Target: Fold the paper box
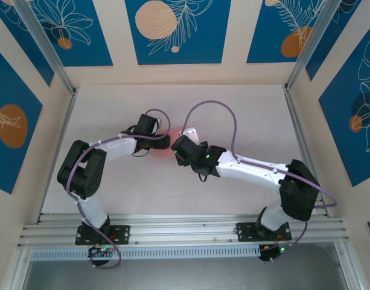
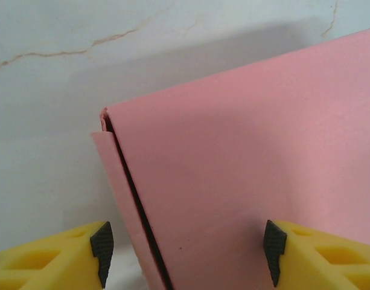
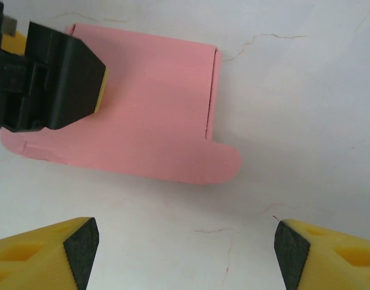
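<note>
Past the right gripper (image 3: pixel 186 248), spread wide and empty, to the paper box (image 3: pixel 148 115), lying flat just beyond. Over the box's folded edge, the left gripper (image 2: pixel 188 251), likewise apart (clear of the card, seemingly). Could skid or crease if pinched off-centre; could spring open if left unpressed.

From above I see a mere pink sliver of the paper box (image 1: pixel 163 150); the left end effector (image 1: pixel 160 142) and right end effector (image 1: pixel 177 152) cover the rest. In my left wrist view the box runs off the right and bottom edges.
</note>
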Controlling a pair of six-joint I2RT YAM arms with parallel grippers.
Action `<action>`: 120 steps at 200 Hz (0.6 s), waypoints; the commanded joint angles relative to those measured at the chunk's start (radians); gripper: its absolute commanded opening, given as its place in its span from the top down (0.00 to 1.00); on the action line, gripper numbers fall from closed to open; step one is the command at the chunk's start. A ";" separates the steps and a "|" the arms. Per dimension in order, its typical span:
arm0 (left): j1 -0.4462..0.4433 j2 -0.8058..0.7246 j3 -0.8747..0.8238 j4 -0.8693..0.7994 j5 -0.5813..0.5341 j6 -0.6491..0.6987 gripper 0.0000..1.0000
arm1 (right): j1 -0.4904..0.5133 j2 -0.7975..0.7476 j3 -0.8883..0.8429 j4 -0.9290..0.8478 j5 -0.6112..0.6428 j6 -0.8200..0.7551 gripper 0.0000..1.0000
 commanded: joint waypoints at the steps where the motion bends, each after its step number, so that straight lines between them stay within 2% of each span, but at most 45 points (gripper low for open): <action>1: 0.006 0.018 -0.028 0.030 0.000 -0.016 0.33 | -0.078 -0.010 0.053 -0.084 -0.150 0.027 0.24; 24: 0.007 0.008 -0.027 0.029 0.004 -0.026 0.31 | -0.164 0.058 0.110 -0.077 -0.271 0.001 0.33; 39: 0.007 -0.010 -0.025 0.019 0.003 -0.033 0.23 | -0.217 0.124 0.164 -0.092 -0.336 -0.008 0.33; 56: 0.008 -0.042 -0.025 0.010 0.004 -0.040 0.20 | -0.275 0.195 0.215 -0.092 -0.410 -0.022 0.33; 94: 0.019 -0.118 -0.033 -0.010 0.004 -0.052 0.19 | -0.378 0.305 0.286 -0.054 -0.602 -0.048 0.33; 120: 0.039 -0.132 -0.059 0.010 0.046 -0.082 0.24 | -0.429 0.359 0.305 -0.022 -0.705 -0.061 0.33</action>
